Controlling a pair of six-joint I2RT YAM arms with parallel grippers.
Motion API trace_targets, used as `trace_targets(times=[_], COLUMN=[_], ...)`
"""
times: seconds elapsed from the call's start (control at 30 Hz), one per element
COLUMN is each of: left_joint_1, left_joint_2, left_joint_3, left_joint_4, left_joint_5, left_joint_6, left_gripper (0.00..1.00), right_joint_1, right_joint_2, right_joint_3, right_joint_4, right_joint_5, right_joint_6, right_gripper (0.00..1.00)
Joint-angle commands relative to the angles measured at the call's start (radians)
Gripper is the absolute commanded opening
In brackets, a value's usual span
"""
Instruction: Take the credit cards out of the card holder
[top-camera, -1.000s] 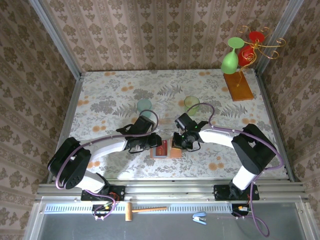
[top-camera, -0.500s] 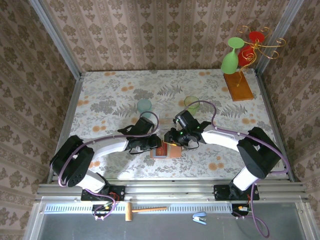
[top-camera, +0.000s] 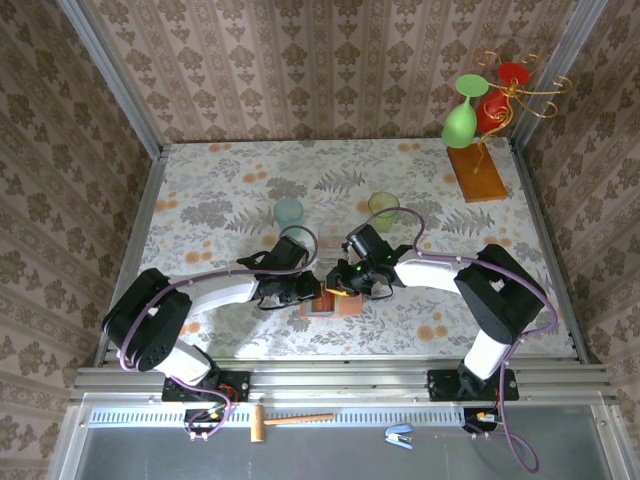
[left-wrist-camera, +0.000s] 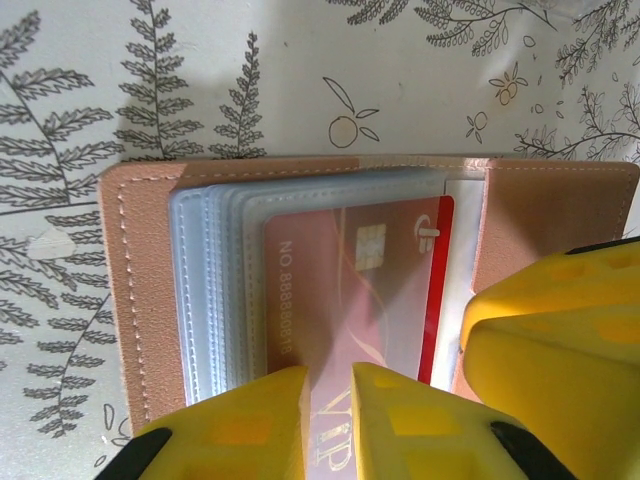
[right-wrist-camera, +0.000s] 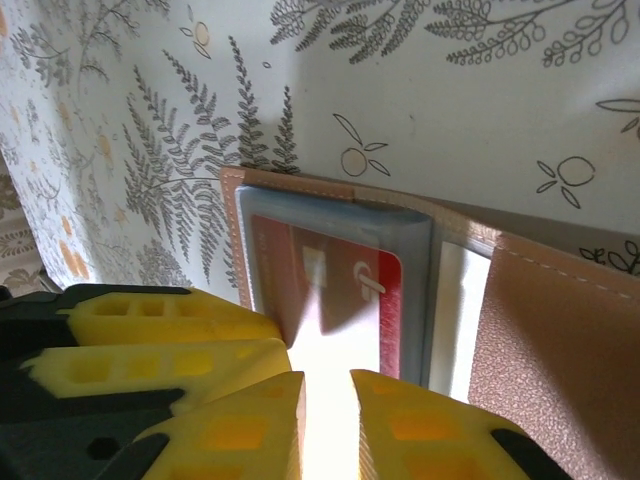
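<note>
left gripper hangs over the open wallet, jaws just a slit apart above the red card. wallet's flat on the table, front middle, between both arms, card in its sleeve. right gripper is narrow too, but with the glare I can't tell if it grips the card.

The top external camera sits high above and behind the arm bases, looking down over the whole table to the far wall. Both wrist cameras hang very close over the table's near middle, looking steeply down past their own yellow fingers. All three views share the card holder and its red card.
</note>
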Motion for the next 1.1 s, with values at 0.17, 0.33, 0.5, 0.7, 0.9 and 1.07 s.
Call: trace_targets(times=[0.17,0.33,0.5,0.7,0.9,1.07], left_joint_1=[-0.003,-0.002,-0.003,-0.002,-0.002,-0.003], left_joint_2=[0.013,0.014,0.013,0.009,0.005,-0.001], left_joint_3=[0.003,0.000,0.000,-0.001,-0.003,0.003], left_joint_4=[-0.032,-0.032,-0.031,-0.032,-0.031,-0.030], left_joint_5=[-0.012,-0.013,-0.014,-0.012,-0.014,-0.013], left_joint_6=[-0.012,-0.015,-0.015,-0.018,-0.020,-0.021], left_gripper=[0.19,0.18,0.18,0.18,0.18,0.18], right_joint_1=[0.011,0.011,0.011,0.011,0.011,0.011], right_joint_2=[0.032,0.032,0.032,0.020,-0.016,-0.048], right_joint_3=[-0.018,-0.012,-0.004,0.017,0.030,0.017], right_joint_4=[0.012,-0.021,-0.067,-0.113,-0.128,-0.108], right_joint_5=[-0.024,-0.003,0.032,0.062,0.074,0.067], right_joint_6=[0.004,-0.004,-0.023,-0.043,-0.057,-0.056], right_gripper=[0.15,0.17,0.24,0.25,0.25,0.24])
